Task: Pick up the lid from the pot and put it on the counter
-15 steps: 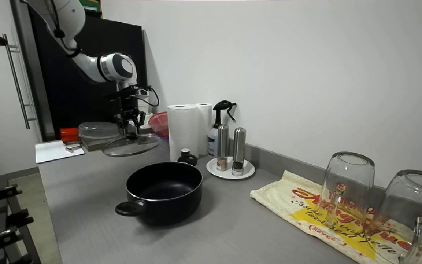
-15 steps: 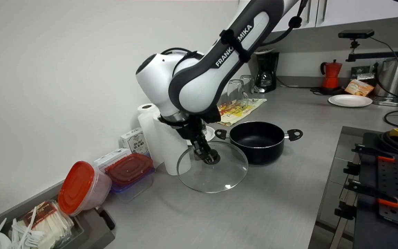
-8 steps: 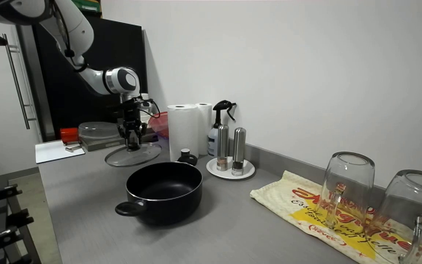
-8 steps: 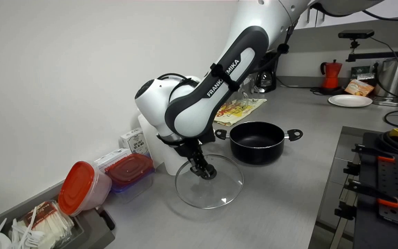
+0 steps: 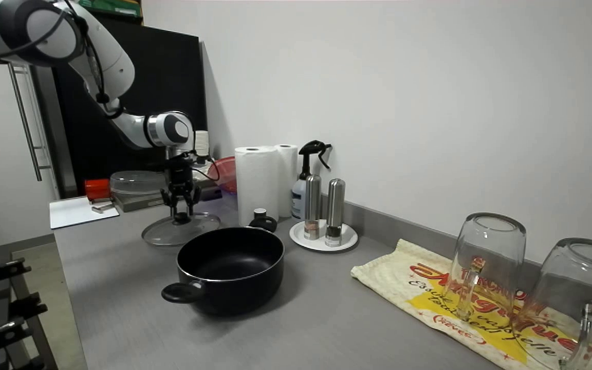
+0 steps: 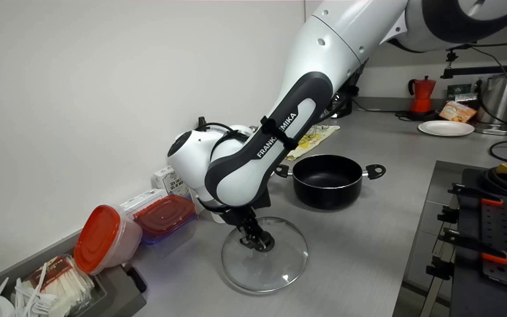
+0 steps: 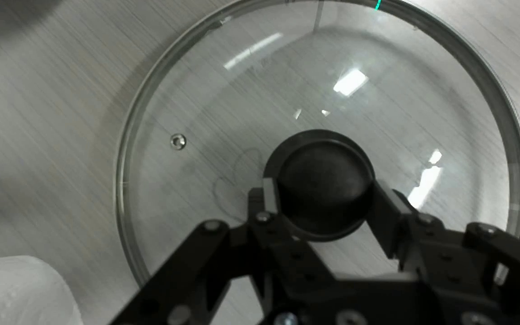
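The clear, domed lid [image 5: 161, 233] shows in both exterior views [image 6: 280, 268], held level at or just above the grey counter [image 5: 337, 318]; I cannot tell whether its rim touches. My gripper [image 5: 181, 215] points down with its fingers shut on the lid's black centre knob; the other exterior view's angle partly hides the fingertips [image 6: 262, 244]. In the wrist view the fingers [image 7: 325, 194] press both sides of the knob, with the lid [image 7: 224, 113] spread around it. The black pot [image 5: 237, 290] stands uncovered on the counter beside the lid [image 6: 327, 193].
Paper towel rolls [image 5: 256, 185] and a white tray [image 5: 303, 241] with two steel shakers stand by the wall. Red-lidded plastic containers [image 6: 99, 240] and a grey cutlery box [image 6: 119, 290] lie along the wall. Upturned glasses [image 5: 486, 246] sit on a patterned cloth [image 5: 404, 262].
My gripper has lowered the lid toward the counter and carried it farther from the pot. The lid's shadow now lies close to its rim. The pot has not moved.
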`<state>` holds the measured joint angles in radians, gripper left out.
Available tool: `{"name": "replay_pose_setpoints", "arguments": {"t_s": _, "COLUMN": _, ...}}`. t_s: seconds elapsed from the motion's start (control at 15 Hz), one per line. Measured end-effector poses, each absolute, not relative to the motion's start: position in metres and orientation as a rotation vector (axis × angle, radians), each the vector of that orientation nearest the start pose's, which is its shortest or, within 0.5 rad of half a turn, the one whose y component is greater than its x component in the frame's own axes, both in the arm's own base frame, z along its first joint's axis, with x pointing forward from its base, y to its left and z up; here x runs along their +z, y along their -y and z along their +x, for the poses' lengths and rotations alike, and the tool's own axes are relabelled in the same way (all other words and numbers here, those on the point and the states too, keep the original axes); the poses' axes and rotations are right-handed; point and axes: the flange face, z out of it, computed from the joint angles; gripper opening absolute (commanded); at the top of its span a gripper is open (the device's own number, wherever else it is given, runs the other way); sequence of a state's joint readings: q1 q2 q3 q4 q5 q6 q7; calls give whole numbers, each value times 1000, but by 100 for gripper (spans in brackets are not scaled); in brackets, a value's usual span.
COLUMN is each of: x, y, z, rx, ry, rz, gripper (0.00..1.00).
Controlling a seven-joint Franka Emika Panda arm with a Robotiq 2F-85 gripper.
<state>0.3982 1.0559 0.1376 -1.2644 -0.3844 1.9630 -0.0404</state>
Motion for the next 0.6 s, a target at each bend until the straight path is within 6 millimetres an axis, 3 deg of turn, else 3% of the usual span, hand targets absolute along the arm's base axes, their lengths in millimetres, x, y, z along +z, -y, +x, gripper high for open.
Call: {"name": "replay_pose_setpoints", "arguments": {"t_s": 0.6, "x": 77, "y": -327, "z": 630, "rx": 504, "ry": 1195, "rz": -3143, "gripper": 25}}
